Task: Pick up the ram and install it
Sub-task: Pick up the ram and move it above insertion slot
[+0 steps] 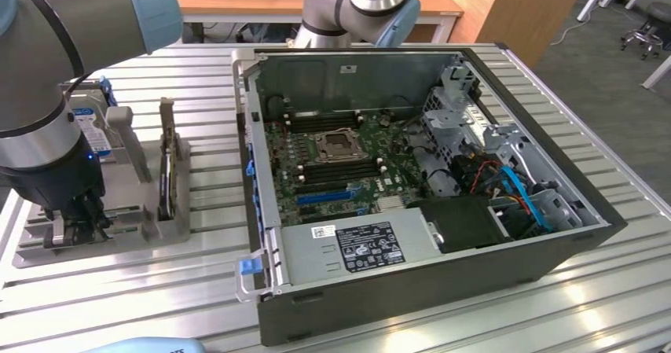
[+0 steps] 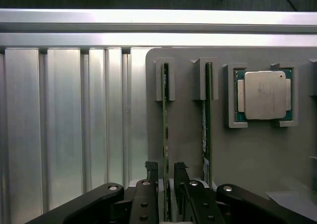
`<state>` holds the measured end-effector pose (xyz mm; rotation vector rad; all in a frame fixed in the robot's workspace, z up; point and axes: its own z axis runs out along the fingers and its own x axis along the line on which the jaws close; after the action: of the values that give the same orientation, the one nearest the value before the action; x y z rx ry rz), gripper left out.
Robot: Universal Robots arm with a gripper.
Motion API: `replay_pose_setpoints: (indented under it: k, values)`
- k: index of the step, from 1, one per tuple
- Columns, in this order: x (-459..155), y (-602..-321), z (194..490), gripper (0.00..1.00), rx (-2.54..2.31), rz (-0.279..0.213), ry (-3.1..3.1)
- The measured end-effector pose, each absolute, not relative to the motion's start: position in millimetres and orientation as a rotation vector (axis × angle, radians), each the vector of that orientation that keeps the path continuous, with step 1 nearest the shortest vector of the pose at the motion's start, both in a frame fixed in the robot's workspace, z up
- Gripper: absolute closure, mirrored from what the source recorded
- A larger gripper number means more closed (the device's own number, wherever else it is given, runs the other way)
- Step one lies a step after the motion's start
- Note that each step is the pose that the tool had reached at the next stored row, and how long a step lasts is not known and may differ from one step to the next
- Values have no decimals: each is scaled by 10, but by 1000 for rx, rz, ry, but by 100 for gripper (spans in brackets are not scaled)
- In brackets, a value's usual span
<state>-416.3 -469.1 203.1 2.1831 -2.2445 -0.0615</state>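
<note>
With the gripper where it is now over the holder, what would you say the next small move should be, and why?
Probably close the jaws. The gripper straddles the ram standing on edge in the grey holder, jaws open with a small gap on each side, so it looks lined up but not yet gripping.

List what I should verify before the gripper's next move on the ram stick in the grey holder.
1. Gripper straddling the long thin green ram stick: ok.
2. Jaws closed on it: not ok, gaps either side.
3. Neighbouring green stick apart from the fingers: ok.
4. Ram upright in the grey slotted holder: ok.
5. Black computer case open: ok.
6. Motherboard memory slots free: ok.
</note>
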Motion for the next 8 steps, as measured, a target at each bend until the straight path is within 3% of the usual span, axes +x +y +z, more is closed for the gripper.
replay_pose_setpoints:
  k: [2, 5, 8]
  values:
    - [-4163, -4691, 2031, 74, 2183, -61, -2244]
    - [-4163, -4691, 2031, 87, 2183, -61, -2244]
    - [-4163, -4691, 2031, 88, 2183, -61, -2245]
